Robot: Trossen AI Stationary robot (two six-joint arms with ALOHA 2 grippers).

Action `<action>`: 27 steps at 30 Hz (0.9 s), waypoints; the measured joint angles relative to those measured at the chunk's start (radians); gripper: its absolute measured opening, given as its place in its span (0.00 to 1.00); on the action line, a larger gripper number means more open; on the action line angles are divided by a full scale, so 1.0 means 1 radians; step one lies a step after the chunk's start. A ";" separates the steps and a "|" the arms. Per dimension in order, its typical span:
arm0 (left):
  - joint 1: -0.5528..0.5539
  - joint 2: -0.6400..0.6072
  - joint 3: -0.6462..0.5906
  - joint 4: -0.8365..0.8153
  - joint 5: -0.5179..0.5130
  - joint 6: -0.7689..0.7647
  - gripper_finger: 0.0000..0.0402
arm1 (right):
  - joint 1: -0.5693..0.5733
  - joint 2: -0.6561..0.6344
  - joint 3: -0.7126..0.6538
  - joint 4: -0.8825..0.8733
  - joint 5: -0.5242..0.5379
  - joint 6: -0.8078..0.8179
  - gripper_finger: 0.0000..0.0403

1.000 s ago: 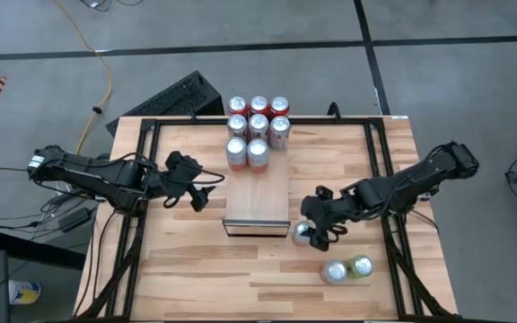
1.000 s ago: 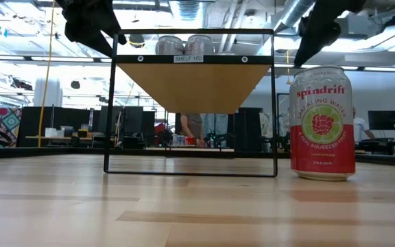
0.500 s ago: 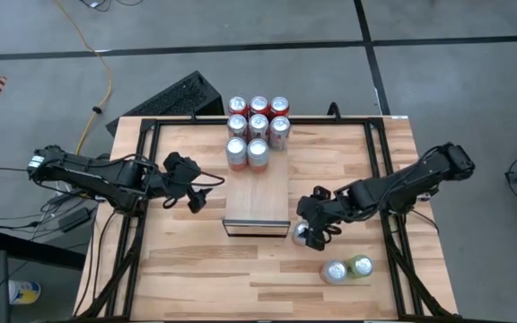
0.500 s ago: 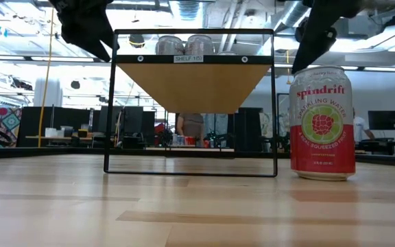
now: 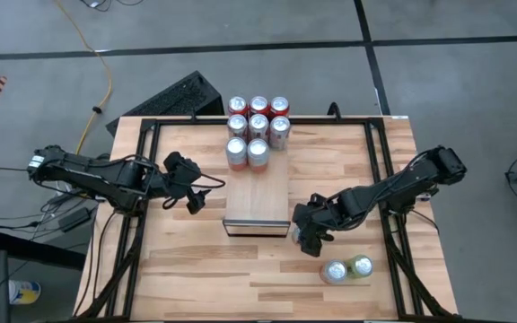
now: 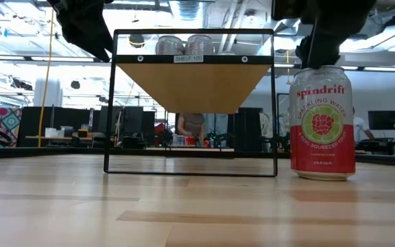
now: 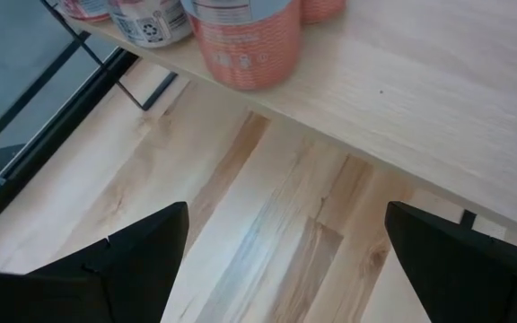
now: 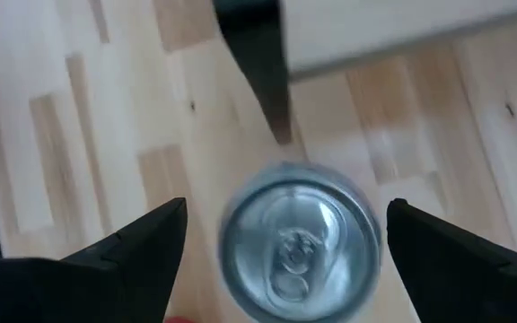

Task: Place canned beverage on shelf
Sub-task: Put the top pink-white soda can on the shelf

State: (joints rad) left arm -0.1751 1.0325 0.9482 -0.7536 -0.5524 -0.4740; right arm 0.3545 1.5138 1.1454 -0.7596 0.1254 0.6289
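Crowding the shelf (image 5: 257, 193) rear, eight cans (image 5: 258, 128); three more (image 5: 346, 268) lie nearby.

Both arms (image 5: 106, 175) look matte black and jointed, seemingly with thin dark cables; blunt wedge-shaped fingers (image 7: 106, 269).

Can (image 6: 322, 123) label: "spindrift", "sparkling water", "real squeezed fruit"; small white tag on shelf (image 6: 190, 59) front edge: "SHELF 150"
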 joint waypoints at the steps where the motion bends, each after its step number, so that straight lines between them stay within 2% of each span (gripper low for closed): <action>1: 0.000 0.000 0.000 0.000 0.000 0.000 0.90 | -0.001 0.002 0.000 -0.006 -0.004 0.001 0.89; 9: 0.000 0.000 0.000 -0.001 0.000 0.022 0.90 | -0.010 0.070 0.000 -0.065 -0.029 0.078 0.87; 19: 0.000 0.000 0.000 -0.005 -0.010 0.036 0.90 | -0.010 0.094 0.000 -0.072 -0.017 0.074 0.66; 27: 0.000 0.000 0.000 -0.005 -0.005 0.044 0.90 | -0.009 0.025 0.000 -0.107 -0.018 0.045 0.65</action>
State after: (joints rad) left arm -0.1753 1.0325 0.9483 -0.7586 -0.5571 -0.4297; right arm 0.3454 1.5388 1.1450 -0.8664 0.1074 0.6739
